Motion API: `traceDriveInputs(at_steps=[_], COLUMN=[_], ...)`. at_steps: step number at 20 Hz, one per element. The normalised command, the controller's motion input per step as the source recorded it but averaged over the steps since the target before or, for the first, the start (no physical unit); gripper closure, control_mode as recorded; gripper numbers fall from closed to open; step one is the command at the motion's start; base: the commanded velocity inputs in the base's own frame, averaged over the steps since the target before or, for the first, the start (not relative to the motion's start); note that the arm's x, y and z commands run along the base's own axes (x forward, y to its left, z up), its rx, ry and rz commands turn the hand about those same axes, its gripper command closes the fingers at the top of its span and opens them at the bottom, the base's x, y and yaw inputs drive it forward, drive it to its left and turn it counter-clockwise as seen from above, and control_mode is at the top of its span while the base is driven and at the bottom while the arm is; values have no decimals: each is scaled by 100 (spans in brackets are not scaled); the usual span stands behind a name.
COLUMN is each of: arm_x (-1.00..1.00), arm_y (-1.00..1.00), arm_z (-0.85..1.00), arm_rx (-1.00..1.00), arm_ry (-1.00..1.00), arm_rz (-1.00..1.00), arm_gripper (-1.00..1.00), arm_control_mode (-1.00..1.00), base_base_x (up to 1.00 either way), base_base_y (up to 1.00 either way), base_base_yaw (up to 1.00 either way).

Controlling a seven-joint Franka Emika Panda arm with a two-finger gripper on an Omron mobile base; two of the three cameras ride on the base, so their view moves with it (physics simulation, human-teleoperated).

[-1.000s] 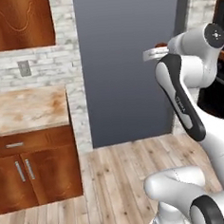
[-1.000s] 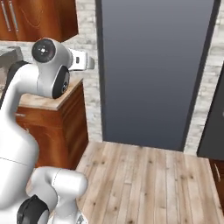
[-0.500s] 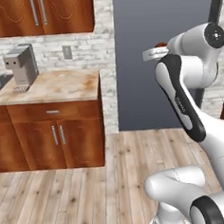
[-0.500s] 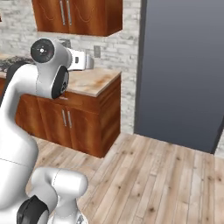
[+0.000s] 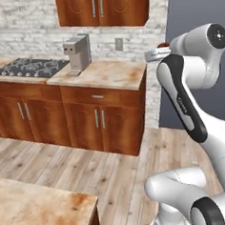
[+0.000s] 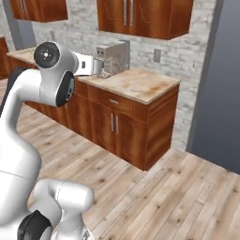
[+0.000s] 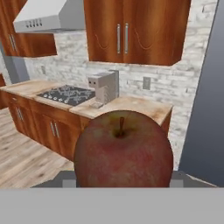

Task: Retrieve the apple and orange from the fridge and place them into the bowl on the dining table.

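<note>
A dark red apple [image 7: 123,148] with its stem up sits close in the hand view, between the jaws of my gripper [image 5: 154,53], which is shut on it. In the left base view a sliver of the apple [image 5: 163,45] shows at the hand, held high beside the arm's upper joint. The right base view shows the gripper [image 6: 95,66] in front of the wall counter. A plain dark grey doorway panel stands at the right, set in the wall. A corner of the marble dining table [image 5: 41,211] shows at lower left. The orange and the bowl are out of view.
A wall counter [image 5: 106,74] on wooden cabinets carries a grey coffee machine [image 5: 77,54] and a black cooktop [image 5: 27,67]. Wooden upper cabinets [image 5: 104,7] hang above, with a range hood [image 7: 48,17] to their left. Wooden floor [image 6: 154,197] lies open ahead.
The whole picture has swung: the base turned, so the grey doorway panel slid to the right edge and the counter, coffee machine and cooktop came into view. The apple stays in the gripper.
</note>
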Motion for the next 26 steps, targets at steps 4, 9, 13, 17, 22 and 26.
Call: traceDriveInputs(at_steps=[4, 9, 13, 17, 22, 26], arm_x=[0, 0, 0, 0, 0, 0], arm_y=[0, 0, 0, 0, 0, 0], arm_z=[0, 0, 0, 0, 0, 0], arm_rx=[0, 0, 0, 0, 0, 0], arm_ry=[0, 0, 0, 0, 0, 0], arm_rz=[0, 0, 0, 0, 0, 0], arm_gripper=[100, 100, 100, 100, 100, 100], arm_control_mode=[100, 100, 100, 100, 100, 100], base_base_x=[-31, -25, -24, -25, -35, -80], base_base_y=[0, 0, 12, 48, 89, 99], base_base_yaw=[49, 47, 44, 40, 35, 34])
